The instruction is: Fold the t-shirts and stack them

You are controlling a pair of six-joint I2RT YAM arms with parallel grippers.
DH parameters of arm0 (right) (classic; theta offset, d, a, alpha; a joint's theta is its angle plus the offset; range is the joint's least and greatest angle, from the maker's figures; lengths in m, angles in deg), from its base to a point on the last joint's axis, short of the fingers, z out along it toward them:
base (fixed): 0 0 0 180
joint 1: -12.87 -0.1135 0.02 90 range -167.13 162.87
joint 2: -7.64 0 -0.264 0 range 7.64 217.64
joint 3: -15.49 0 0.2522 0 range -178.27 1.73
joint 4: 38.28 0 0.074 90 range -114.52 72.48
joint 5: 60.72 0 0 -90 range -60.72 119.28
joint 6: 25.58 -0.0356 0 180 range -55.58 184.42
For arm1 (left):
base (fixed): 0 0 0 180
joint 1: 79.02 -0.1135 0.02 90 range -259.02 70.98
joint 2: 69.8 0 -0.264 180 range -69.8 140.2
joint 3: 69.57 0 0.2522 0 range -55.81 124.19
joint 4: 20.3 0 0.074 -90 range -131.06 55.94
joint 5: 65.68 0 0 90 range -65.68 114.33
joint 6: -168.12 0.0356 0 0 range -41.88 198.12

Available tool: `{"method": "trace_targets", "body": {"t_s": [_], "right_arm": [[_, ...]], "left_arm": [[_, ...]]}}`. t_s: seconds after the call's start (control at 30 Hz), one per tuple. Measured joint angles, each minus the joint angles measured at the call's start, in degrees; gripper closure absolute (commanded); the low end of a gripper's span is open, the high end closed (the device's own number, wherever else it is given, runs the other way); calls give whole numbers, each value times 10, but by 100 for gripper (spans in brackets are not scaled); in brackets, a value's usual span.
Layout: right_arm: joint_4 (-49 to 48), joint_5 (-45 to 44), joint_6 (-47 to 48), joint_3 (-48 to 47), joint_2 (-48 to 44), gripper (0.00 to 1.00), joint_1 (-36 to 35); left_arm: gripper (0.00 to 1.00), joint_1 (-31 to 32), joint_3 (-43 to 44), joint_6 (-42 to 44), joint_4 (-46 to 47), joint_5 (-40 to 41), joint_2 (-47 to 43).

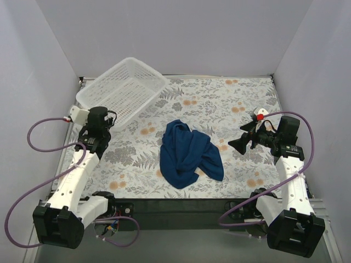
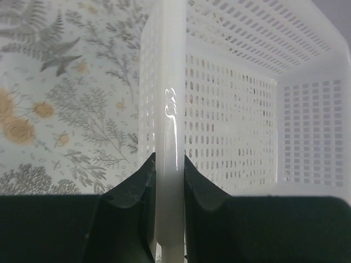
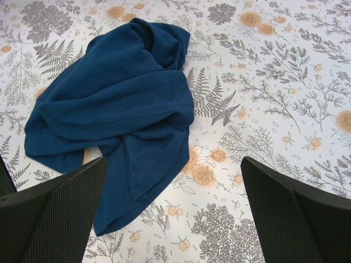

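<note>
T-shirt lies crumpled on bench, right of basket, not touching it. Left gripper: jaws clamped on basket rim. Right gripper: jaws wide apart, on t-shirt's far side from basket.

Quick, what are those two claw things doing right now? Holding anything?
Left tool: closed on the rim of the white lattice basket.
Right tool: open, holding nothing, near the navy t-shirt.
</note>
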Motion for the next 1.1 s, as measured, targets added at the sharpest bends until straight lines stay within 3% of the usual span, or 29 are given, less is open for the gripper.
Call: {"method": "trace_targets", "body": {"t_s": [0.17, 0.37, 0.97, 1.1], "right_arm": [[0, 0, -1, 0, 0, 4, 1], [0, 0, -2, 0, 0, 4, 2], [0, 0, -1, 0, 13, 4, 2], [0, -1, -1, 0, 19, 4, 2]], "left_arm": [[100, -2, 6, -130, -124, 94, 16], [100, -19, 61, -186, -254, 145, 152], [100, -129, 213, -217, -242, 160, 393], [93, -138, 244, -221, -237, 156, 440]]}}
